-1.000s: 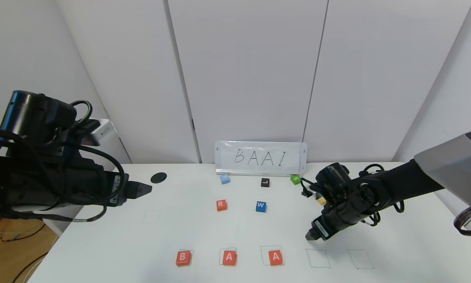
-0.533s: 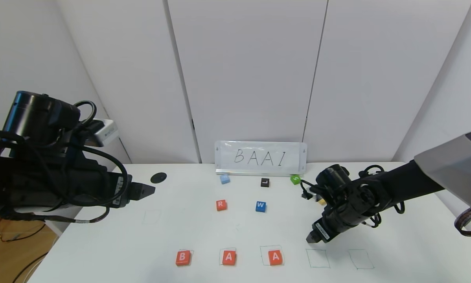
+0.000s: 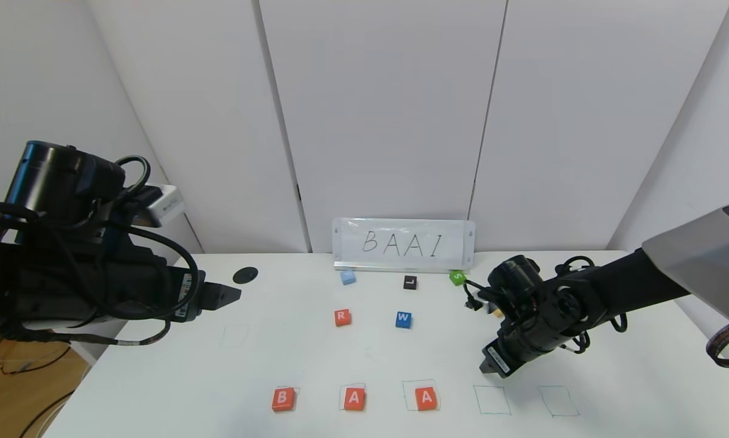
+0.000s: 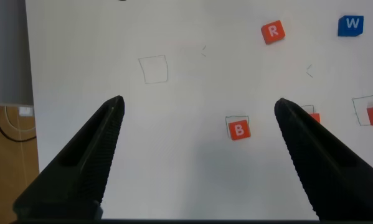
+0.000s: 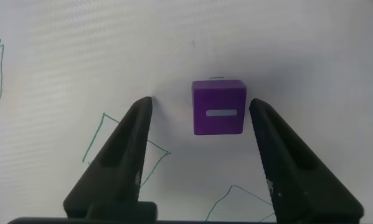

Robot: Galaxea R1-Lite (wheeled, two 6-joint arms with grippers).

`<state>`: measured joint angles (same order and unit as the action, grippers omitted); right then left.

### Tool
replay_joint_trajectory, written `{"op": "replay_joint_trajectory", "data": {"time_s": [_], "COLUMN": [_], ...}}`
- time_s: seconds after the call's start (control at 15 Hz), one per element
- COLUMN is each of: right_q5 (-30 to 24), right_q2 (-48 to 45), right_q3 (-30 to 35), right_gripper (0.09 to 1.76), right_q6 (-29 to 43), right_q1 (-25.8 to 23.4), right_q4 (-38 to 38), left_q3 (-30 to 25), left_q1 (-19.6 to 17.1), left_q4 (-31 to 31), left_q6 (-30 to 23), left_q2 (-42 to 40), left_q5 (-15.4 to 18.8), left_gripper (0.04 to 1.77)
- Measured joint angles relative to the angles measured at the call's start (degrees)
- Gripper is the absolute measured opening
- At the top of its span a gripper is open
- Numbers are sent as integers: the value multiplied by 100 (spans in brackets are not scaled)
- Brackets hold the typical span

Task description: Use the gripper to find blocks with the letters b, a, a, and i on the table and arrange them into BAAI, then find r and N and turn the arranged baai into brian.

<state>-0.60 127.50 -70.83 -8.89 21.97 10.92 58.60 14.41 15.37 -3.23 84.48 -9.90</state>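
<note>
Right wrist view: right gripper [image 5: 198,115] jaws narrowing around purple I block [image 5: 218,107], not yet touching; grasp imminent. Left gripper [image 3: 221,296] parked at 9 o'clock, jaws apart.

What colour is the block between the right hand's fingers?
Purple block with a white mark; right wrist view shows it best.

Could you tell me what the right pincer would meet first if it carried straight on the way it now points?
Most likely the small purple cube marked I, which lies between the right pincer's open fingers; beneath it is the white table.
</note>
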Motion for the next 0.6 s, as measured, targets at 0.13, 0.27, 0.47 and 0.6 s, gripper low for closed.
{"op": "replay_joint_trajectory", "data": {"time_s": [0.13,0.27,0.47,0.6], "right_q5": [0,-2,2,-2], "right_q2": [-2,-2,-16,-16], "right_q3": [7,7,10,13], "right_gripper": [89,55,53,53], "right_q6": [5,5,2,2], "right_q1": [16,18,16,16], "right_q4": [-1,0,7,7], "left_q3": [0,0,0,0], "left_q1": [0,0,6,9], "left_q4": [0,0,0,0], "left_q6": [1,0,1,0], "left_q2": [0,0,6,9], "left_q5": [-2,0,0,-2], "left_gripper": [172,172,172,172]}}
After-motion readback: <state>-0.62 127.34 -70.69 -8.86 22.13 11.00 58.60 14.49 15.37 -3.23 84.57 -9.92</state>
